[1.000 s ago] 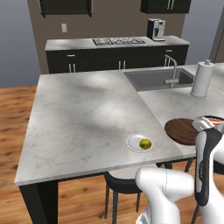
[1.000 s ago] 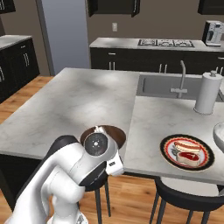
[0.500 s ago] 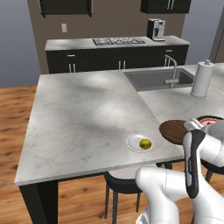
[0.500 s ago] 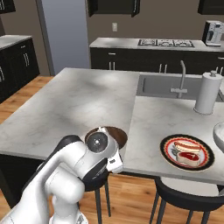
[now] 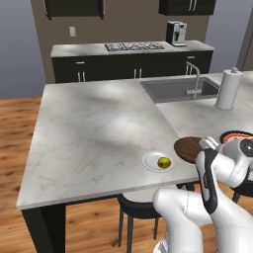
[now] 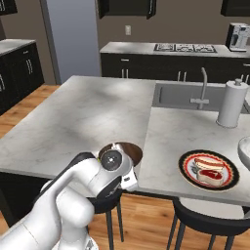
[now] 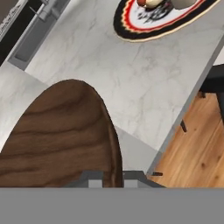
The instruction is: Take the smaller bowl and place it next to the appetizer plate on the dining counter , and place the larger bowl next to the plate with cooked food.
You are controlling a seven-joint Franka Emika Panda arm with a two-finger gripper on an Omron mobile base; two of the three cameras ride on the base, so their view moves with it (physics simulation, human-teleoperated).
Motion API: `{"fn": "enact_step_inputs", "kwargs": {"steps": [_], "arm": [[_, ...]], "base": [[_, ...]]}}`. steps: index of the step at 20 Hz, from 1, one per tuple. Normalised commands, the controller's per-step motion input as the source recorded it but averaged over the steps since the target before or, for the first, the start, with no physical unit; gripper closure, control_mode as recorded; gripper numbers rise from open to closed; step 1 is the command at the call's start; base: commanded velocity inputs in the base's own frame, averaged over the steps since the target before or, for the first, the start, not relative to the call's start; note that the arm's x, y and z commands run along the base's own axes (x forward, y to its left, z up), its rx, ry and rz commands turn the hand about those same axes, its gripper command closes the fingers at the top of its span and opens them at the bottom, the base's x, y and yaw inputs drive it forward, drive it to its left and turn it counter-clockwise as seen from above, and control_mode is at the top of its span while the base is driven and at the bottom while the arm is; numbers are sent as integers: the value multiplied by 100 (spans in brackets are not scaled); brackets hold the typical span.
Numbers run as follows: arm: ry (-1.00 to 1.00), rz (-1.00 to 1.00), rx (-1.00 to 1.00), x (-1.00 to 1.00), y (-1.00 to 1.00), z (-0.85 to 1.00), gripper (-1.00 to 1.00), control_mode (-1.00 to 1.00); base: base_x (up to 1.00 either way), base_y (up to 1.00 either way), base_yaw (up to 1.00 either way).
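Observation:
The smaller bowl point(image 5: 188, 149), shallow dark wood, sits low over the dining counter point(image 5: 99, 128) at its front edge, just right of the appetizer plate point(image 5: 157, 162) with its yellow-green piece. My gripper point(image 5: 204, 146) is shut on the bowl's right rim. In the hand view the fingertips point(image 7: 93, 176) straddle the rim of the smaller bowl point(image 7: 57, 131). The plate with cooked food point(image 6: 209, 169) lies further right, also in the hand view as the plate with cooked food point(image 7: 162, 15). The larger bowl point(image 6: 244, 148) shows as a white rim at the right edge.
A paper towel roll point(image 6: 230, 103) stands by the steel sink point(image 6: 179, 94) and tap. Black stools point(image 6: 210, 222) stand under the counter's front edge. My own arm hides part of the smaller bowl point(image 6: 129, 151) in the right base view. The counter's left half point(image 6: 73, 117) is bare marble.
My gripper has carried the wooden bowl leftward along the front edge, away from the cooked-food plate and closer to the appetizer plate.

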Motion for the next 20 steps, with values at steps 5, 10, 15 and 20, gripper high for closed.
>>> {"fn": "enact_step_inputs", "kwargs": {"steps": [5, 10, 15, 20], "arm": [[0, 0, 0, 37, 0, -26, 100, -100], [1, 0, 0, 35, 0, -22, 100, -100], [0, 0, 0, 35, 0, -25, 100, -100], [0, 0, 0, 22, -7, -34, 100, -100]], "base": [[0, 0, 0], [0, 0, 0], [0, 0, 0], [0, 0, 0]]}}
